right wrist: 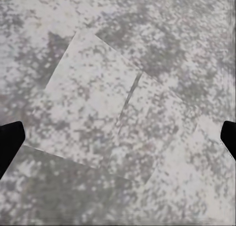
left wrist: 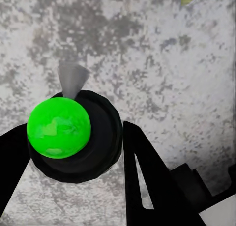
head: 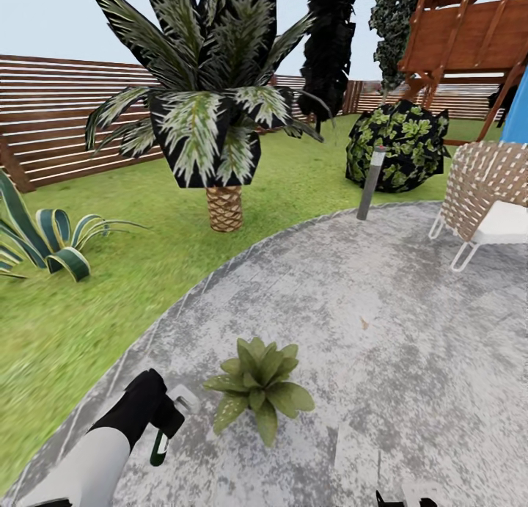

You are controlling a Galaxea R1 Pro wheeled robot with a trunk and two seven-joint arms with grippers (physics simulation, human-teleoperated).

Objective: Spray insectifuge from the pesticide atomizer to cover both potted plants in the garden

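Nearest the head camera, the left gripper (head: 167,419) hangs low over the paved circle (head: 411,331), its jaws closed around the pesticide atomizer (head: 160,442), whose dark-green body hangs below the fingers with the pale trigger head (head: 183,400) showing above. In the left wrist view the bottle (left wrist: 73,137) sits clamped between the black fingers (left wrist: 142,172), seen end-on with a bright green round face and a grey cone of spray fanning out over the paving. Just beside it stands one potted plant (head: 258,386), a low rosette of broad green leaves, its pot hidden under the foliage. The right gripper (right wrist: 118,137) has its jaws spread wide, only the dark fingertips at the frame edges, nothing between them but mottled stone.

So the pickup looks done, and the bottle is near the first plant. I see spray and pale droplets on the leaves, so the covering seems under way. The second potted plant remains to be found and sprayed. Beyond stand a palm (head: 220,125), a striped agave (head: 44,235) and a wicker chair (head: 488,199)
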